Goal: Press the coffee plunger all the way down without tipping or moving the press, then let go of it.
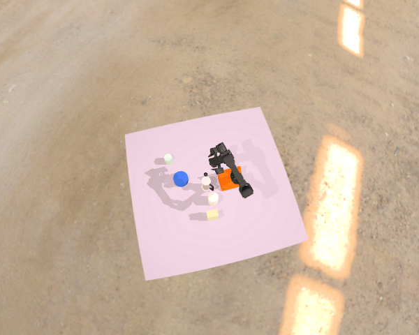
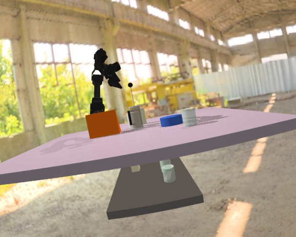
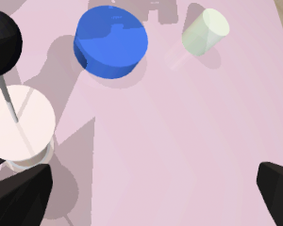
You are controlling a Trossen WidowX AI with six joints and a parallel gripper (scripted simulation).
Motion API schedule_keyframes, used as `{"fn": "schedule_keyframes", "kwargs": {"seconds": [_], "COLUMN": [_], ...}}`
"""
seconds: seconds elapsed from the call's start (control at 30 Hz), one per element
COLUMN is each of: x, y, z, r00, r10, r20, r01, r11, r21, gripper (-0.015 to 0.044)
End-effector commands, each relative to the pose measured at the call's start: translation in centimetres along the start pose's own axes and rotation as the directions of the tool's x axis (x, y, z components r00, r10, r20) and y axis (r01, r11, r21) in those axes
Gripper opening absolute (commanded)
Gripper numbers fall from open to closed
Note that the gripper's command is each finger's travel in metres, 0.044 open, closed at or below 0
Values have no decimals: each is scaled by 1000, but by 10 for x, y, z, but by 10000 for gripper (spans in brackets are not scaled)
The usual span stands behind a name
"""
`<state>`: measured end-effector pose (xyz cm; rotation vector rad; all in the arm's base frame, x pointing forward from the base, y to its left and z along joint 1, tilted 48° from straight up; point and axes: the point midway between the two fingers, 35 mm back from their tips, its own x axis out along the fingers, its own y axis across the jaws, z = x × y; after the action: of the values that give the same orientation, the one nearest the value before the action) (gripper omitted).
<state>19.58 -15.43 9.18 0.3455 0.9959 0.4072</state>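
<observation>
The coffee press (image 1: 206, 185) (image 2: 136, 119) stands upright on the pink table, with a white lid (image 3: 25, 134) and a black handle (image 1: 211, 188) (image 2: 129, 117). Its round black knob (image 1: 205, 174) (image 2: 130, 85) (image 3: 2, 43) is on a thin rod high above the lid, so the plunger is up. My gripper (image 1: 214, 161) (image 2: 121, 87) (image 3: 158, 175) is open and empty. It is in the air to one side of the knob, at about knob height in the exterior view, and touches nothing. In the wrist view the knob and lid are at the left edge, beyond the left finger.
A blue disc (image 1: 181, 179) (image 2: 171, 120) (image 3: 110, 42) and a pale green cylinder (image 1: 168, 158) (image 2: 189, 117) (image 3: 205, 33) stand beyond the press. A cream cylinder (image 1: 213, 199) stands close to it, with a yellow block (image 1: 212, 214) farther out. An orange block (image 1: 225, 181) (image 2: 103, 125) is by the arm's base.
</observation>
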Motion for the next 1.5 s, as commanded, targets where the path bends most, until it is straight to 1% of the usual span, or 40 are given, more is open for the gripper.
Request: {"fn": "schedule_keyframes", "kwargs": {"seconds": [0.0, 0.07, 0.17, 0.47, 0.77, 1.47], "x": [-54, -65, -63, -18, -15, 13], "y": [31, 36, 38, 55, 56, 62], "z": [49, 58, 57, 25, 26, 41], "r00": [944, 922, 916, 867, 867, 867], "r10": [125, 139, 145, 199, 198, 197], "r20": [304, 360, 374, 458, 458, 458], "r01": [-185, -223, -235, -305, -305, -303], "r11": [967, 953, 950, 937, 937, 937], "r21": [178, 206, 206, 171, 171, 171], "gripper": [440, 440, 440, 440, 440, 440]}}
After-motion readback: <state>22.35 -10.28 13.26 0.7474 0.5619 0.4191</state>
